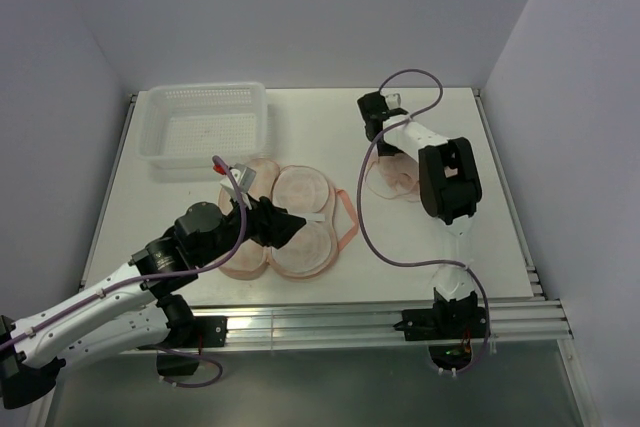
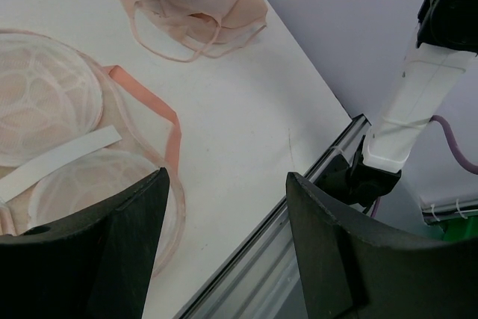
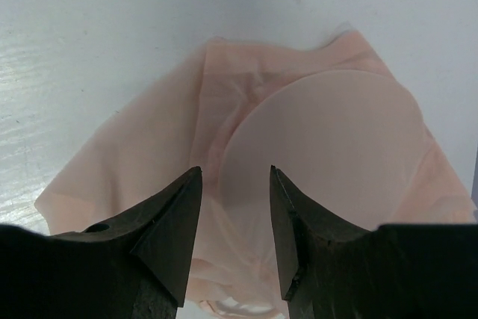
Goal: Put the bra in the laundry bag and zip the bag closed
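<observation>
My left gripper [image 2: 224,184] sits low, reaching forward and to the right, jaws spread wide. My right gripper [image 3: 235,177] is stretched far out from its base and points steeply down, jaws parted by a narrower gap.

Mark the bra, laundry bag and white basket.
Pale peach-pink soft fabric bra [image 3: 328,147]: right wrist view, on its round cup.
Peach two-lobed clamshell laundry bag [image 1: 300,187]: top view, on an open lobe's mesh lining.
White plastic lattice basket [image 1: 205,132]: top view, on its bare floor.
</observation>
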Available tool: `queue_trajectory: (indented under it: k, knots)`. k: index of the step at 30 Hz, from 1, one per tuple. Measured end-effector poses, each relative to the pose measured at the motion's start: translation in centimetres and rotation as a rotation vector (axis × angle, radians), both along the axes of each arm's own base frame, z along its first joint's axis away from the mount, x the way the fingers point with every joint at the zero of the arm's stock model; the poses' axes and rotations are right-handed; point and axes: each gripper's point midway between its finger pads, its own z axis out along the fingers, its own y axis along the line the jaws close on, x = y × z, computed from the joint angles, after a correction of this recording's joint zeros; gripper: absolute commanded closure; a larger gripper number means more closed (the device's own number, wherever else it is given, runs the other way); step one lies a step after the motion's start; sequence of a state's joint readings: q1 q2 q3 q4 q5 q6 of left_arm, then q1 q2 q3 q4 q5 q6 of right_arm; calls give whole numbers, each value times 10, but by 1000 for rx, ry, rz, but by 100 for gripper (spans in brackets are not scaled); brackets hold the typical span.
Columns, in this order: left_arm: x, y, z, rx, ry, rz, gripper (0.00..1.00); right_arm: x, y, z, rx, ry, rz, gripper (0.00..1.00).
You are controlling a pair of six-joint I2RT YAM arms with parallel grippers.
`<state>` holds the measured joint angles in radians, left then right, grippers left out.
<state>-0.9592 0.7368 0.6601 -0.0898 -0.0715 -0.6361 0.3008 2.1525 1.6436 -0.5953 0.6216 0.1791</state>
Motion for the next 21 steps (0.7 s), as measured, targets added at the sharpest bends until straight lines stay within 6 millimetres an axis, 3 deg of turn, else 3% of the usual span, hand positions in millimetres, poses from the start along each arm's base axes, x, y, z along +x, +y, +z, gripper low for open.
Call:
queue_trajectory:
  k: [6, 16, 21]
  knots:
    - [1, -1, -1, 3, 2, 0, 30, 1, 0, -15, 6, 56, 5, 54]
    - [0, 1, 2, -6, -5, 5, 30, 8, -10, -6, 40, 100, -25, 58]
    - [-2, 6, 12, -34, -26, 12, 30, 3, -11, -14, 44, 153, -31, 60]
